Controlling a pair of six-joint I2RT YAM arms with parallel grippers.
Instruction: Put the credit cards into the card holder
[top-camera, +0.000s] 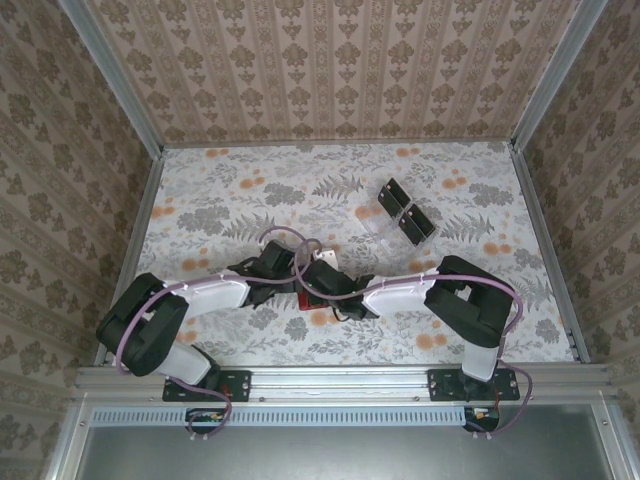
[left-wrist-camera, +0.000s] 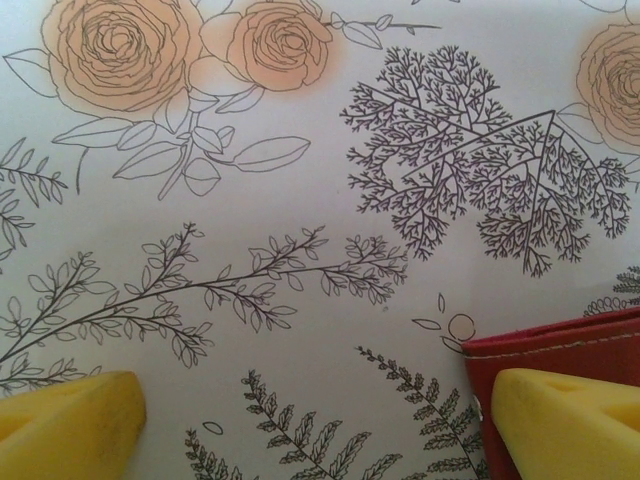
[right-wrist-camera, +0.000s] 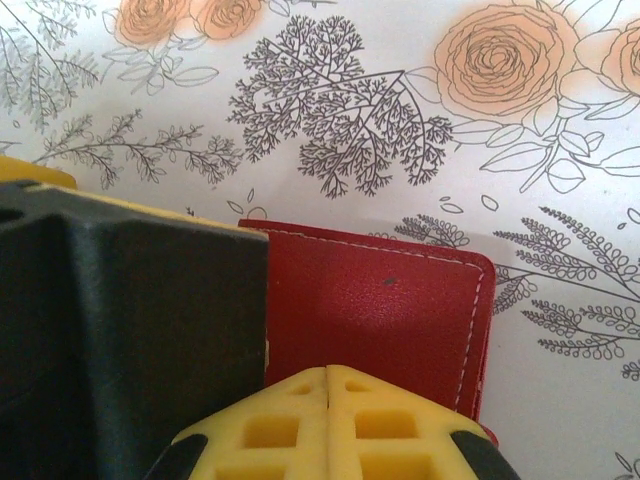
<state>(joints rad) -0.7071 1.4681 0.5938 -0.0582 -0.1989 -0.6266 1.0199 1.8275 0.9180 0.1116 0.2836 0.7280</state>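
Several credit cards (top-camera: 418, 226) at clear tray (top-camera: 383, 222), red card holder (right-wrist-camera: 380, 310) apart

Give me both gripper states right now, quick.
Left gripper: open, holding nothing.
Right gripper: shut, tips over the card holder; whether it grips it cannot be told.

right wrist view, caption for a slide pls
Shut right gripper above the red card holder lying on the floral table surface.

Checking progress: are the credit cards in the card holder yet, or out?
Out. The dark credit cards lie at the clear tray, far from the red card holder.
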